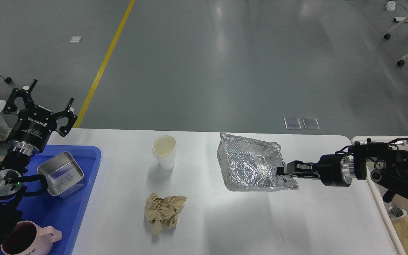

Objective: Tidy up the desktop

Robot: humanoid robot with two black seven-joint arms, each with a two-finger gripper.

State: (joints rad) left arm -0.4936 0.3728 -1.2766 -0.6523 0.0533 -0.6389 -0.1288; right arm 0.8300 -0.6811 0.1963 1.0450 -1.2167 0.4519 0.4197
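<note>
The white desktop [225,219] fills the lower part of the head view. A crumpled foil tray [248,166] hangs above its right half, tilted with the hollow facing me. My right gripper [282,170] is shut on the tray's right rim. A white paper cup [164,151] stands upright near the far edge at the middle. A crumpled brown paper ball [163,211] lies in front of the cup. My left gripper [37,99] is raised at the far left with its fingers spread open and nothing between them.
A blue plastic tray [83,156] sits at the left with a square metal dish [61,174] and a pink mug [27,239] in it. A beige bin [398,212] stands beyond the desktop's right edge, with my right arm partly over it.
</note>
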